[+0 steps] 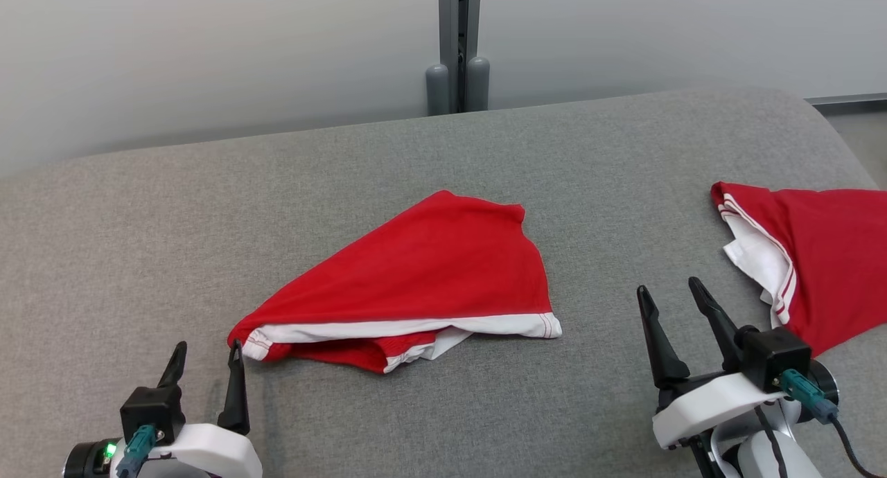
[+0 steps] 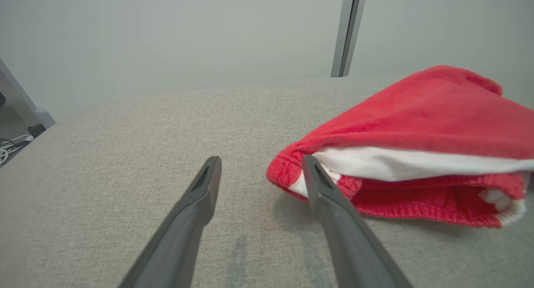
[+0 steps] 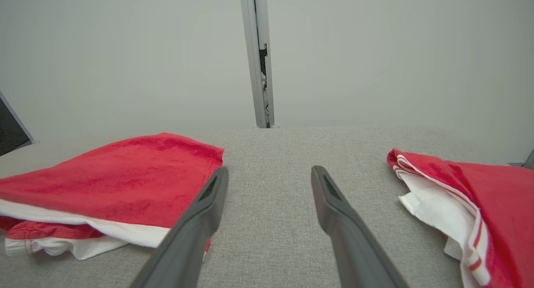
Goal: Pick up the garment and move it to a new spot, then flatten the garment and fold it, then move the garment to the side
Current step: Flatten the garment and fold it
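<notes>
A grey fabric-covered tabletop (image 1: 208, 208) with a rounded far corner stands before a pale, evenly lit wall (image 1: 208, 48). A grey metal post (image 1: 457, 41) rises behind its far edge, two cylinders (image 1: 437, 89) at its base.

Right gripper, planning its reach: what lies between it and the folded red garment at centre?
Only bare grey cushion, in the head view, separates the right gripper from the folded garment.

My head camera looks down on the grey surface (image 1: 208, 222), facing twelve o'clock. Both wrist cameras skim it low, sharing the red garment (image 1: 429, 270).
</notes>
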